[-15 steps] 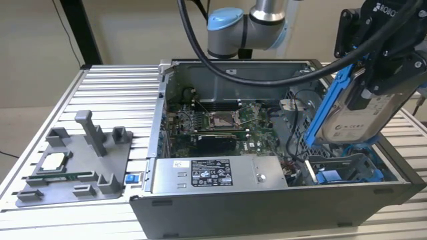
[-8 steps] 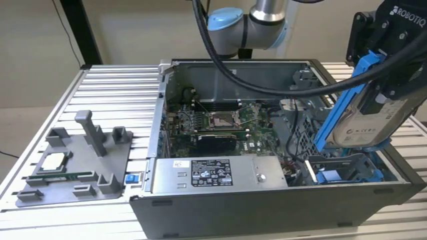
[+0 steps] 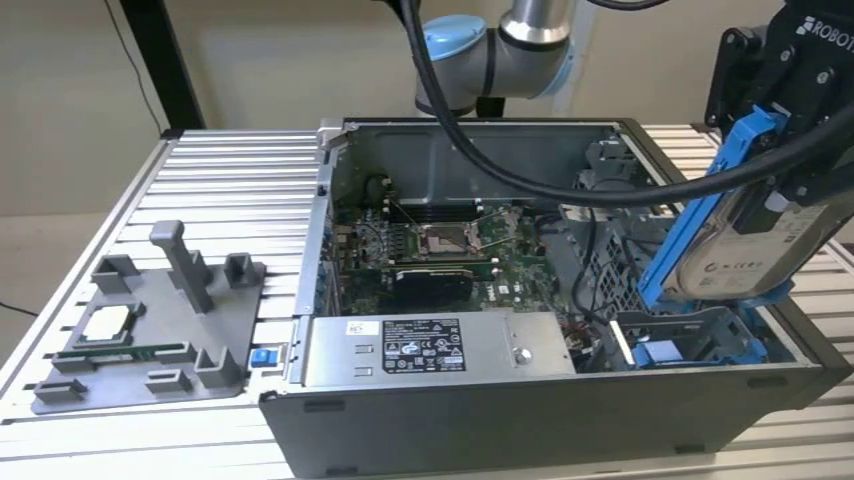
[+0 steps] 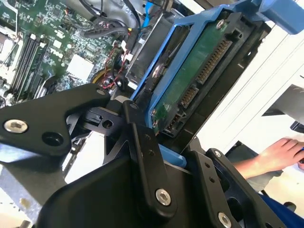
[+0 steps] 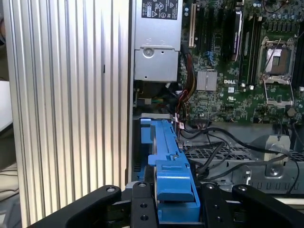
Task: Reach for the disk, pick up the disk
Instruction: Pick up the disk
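In the exterior view the gripper (image 3: 787, 150) was clamped on the disk (image 3: 747, 230), which hung tilted in its blue frame above the right end of the open computer case (image 3: 534, 420), clear of the blue drive bay (image 3: 667, 345) below it. In the second wrist view the black fingers (image 4: 142, 152) pressed against the blue frame of the disk (image 4: 190, 80), with its green circuit board and connector facing the camera. A person's hand (image 4: 280, 154) rested beyond the case, probably on a table edge, though that part was hard to make out. On the exterior view's left, a grey fixture (image 3: 154, 325) sat on the slatted aluminium table (image 3: 227, 200), well apart from the case. The motherboard (image 3: 427, 250) lay exposed inside.
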Action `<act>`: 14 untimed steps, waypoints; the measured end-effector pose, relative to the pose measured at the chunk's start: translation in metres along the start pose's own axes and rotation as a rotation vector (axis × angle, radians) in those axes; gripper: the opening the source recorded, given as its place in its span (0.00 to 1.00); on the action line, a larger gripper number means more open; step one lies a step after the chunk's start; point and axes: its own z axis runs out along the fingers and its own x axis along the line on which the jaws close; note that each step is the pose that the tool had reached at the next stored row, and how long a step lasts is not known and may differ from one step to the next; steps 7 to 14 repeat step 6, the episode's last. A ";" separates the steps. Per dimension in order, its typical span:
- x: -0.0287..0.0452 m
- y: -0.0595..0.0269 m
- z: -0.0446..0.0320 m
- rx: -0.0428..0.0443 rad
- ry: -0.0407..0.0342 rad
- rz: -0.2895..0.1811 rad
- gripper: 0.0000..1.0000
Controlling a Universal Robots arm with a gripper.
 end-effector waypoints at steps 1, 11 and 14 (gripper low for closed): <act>0.0000 -0.0002 0.0001 0.0000 0.0000 0.000 0.00; 0.0001 -0.0011 0.0003 0.0000 0.0001 0.001 0.00; 0.0001 -0.0011 0.0003 0.0000 0.0001 0.001 0.00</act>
